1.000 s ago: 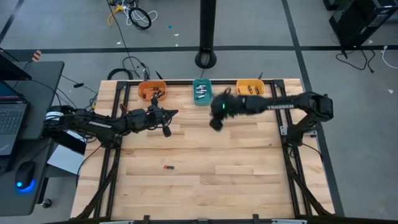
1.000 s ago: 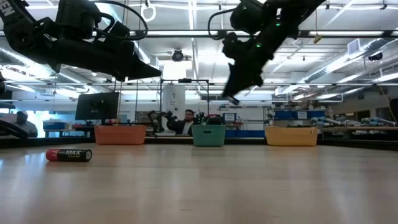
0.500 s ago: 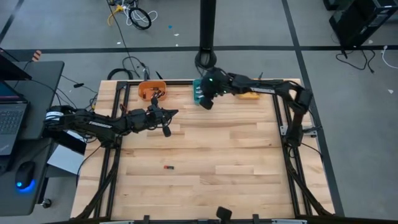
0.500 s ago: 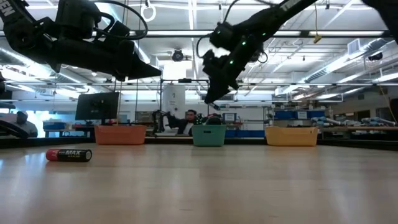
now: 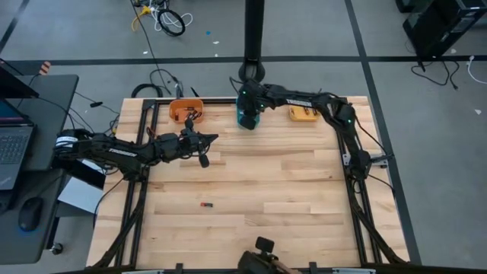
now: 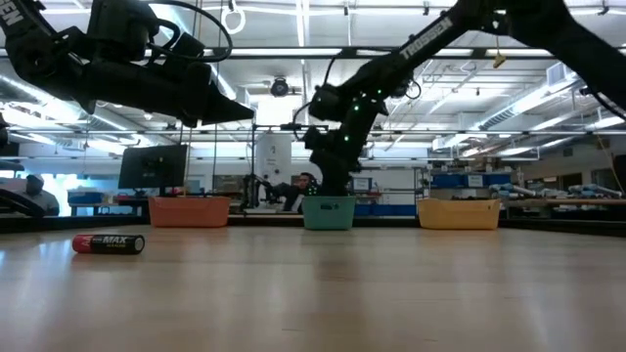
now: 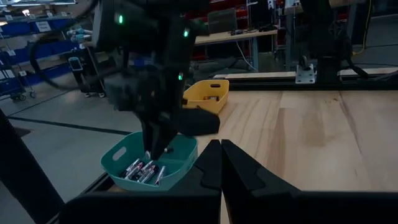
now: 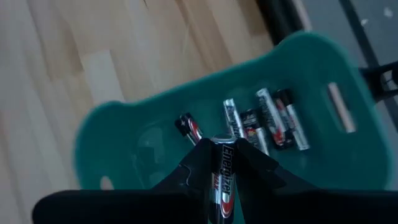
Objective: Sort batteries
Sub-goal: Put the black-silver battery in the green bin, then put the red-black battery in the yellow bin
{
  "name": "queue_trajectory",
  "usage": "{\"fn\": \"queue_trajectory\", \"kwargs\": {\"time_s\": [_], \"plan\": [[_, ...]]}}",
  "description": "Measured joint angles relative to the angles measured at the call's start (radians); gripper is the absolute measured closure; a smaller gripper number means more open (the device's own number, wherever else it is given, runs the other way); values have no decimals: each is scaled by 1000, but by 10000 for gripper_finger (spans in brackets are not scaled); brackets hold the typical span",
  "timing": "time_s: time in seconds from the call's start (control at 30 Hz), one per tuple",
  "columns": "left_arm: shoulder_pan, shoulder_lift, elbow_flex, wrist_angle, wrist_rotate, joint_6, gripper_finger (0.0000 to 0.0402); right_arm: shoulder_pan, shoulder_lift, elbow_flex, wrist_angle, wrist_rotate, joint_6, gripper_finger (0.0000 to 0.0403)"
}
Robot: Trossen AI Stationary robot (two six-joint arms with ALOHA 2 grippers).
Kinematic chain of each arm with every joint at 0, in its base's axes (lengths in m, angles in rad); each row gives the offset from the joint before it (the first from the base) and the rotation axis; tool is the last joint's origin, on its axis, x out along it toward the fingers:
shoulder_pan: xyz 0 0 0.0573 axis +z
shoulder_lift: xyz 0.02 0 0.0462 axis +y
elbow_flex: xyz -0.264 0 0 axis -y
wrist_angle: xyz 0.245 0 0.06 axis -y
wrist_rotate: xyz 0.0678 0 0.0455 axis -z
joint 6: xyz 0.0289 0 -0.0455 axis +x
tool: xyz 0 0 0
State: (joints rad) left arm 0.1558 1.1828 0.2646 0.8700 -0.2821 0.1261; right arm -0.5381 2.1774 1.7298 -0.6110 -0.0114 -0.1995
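Observation:
My right gripper [image 5: 245, 116] hangs over the teal bin [image 5: 248, 122] at the table's far edge, shut on a silver-and-black battery [image 8: 222, 171]. Several more cells [image 8: 267, 121] lie on the floor of that bin [image 8: 112, 134]. One red-and-black battery [image 5: 205, 204] lies on its side on the bare table, left of the middle, and it also shows in the low view [image 6: 109, 243]. My left gripper [image 5: 203, 157] waits, shut and empty, above the table near the orange bin [image 5: 185, 111]. My right gripper pinches the silver-and-black battery by its body [image 8: 222, 163] between the two fingers [image 8: 252, 168]. The battery lies along the fingers, and one end reaches just past their tips. The fingers point down from above into the teal bin. The battery is lifted clear of the cells below.
Three bins stand in a row along the far edge: orange [image 6: 190, 210], teal [image 6: 329, 211] and yellow [image 6: 459, 213]. The yellow bin [image 5: 304, 113] holds a few cells. The wooden tabletop [image 5: 289, 190] stretches between the bins and the near edge. A dark object [image 5: 262, 257] shows at the near edge.
My right gripper has travelled from over the table toward the far edge and somewhat left, carrying the battery, and has come down over the teal bin with its fingers pointing into it. The arm has stretched out along the far edge.

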Motion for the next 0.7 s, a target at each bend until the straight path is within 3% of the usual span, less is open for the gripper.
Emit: {"fn": "queue_trajectory", "kwargs": {"time_s": [0.33, 0.7], "plan": [[0, 0, 0, -2, 6, 0, 396, -23, 29, 0, -17, -16, 3, 335], [0, 0, 0, -5, 6, -3, 396, -26, 30, 0, -20, -17, 24, 297]]}}
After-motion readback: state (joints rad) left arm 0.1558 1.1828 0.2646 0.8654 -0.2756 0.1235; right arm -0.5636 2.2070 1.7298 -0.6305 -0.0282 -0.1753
